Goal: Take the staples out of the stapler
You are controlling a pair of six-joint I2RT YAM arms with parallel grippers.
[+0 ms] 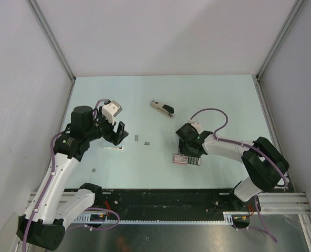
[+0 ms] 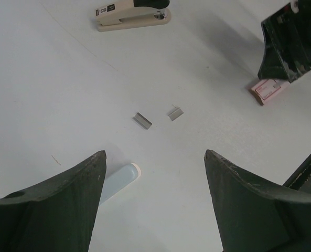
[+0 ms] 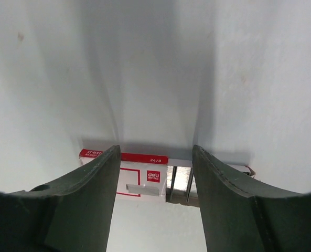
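**Item:** small desk stapler, beige body with black upper part (image 1: 162,108), lying closed in the upper centre of the top view. It is apart from both arms and nothing touches it.

**Handling (judged):** rigid, fairly light, with smooth plastic that may slip. It is best gripped across the narrow sides at mid-length, leaving the black top free to open.

**Left hand** (image 2: 155,155): fingers apart and empty, left of centre, above a small white capsule-shaped piece (image 2: 118,181).

**Right hand** (image 3: 155,149): fingers partly closed, down at the tabletop at a flat pink-and-white staple box (image 3: 139,178).

**Loose:** short metal staple strips (image 2: 142,120) at centre.

**Surface:** pale, smooth, matte tabletop (image 1: 223,105), which gives little grip.

**Room:** plain white panels with metal corner posts enclose three sides.
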